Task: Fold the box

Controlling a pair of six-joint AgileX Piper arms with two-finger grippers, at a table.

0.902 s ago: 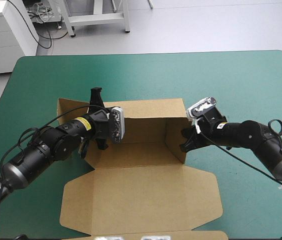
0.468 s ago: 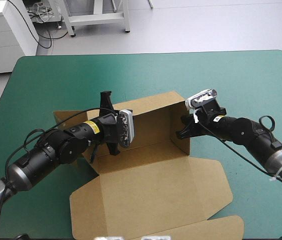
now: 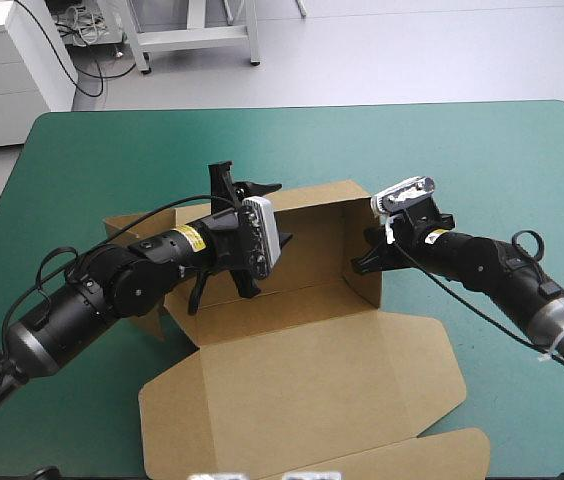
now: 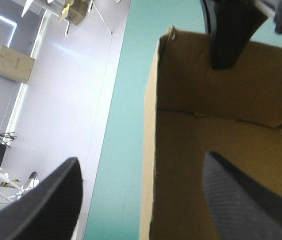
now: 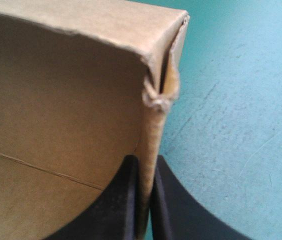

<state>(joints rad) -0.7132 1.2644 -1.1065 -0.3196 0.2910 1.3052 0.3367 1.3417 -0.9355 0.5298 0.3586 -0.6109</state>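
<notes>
Teal-green tabletop (image 3: 462,150) in the high view carries the brown box (image 3: 302,390) mid-table, walls partly raised, lid flat.

Left wrist view: your left jaws stand spread astride the back wall (image 4: 151,150).

Right wrist view: your right jaws pinch the end wall (image 5: 148,145) below its crumpled corner (image 5: 157,97). The board looks light, stiff and easily dented, so hold wall edges near creases.

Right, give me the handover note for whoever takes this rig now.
Box mid-table, turned slightly.
Left gripper open, astride the far wall.
Right gripper shut on the right wall near its far corner.
Done: far and right walls raised.
Left to do: left side, partly behind the arm, looks splayed; lid lies flat toward the near edge.
</notes>
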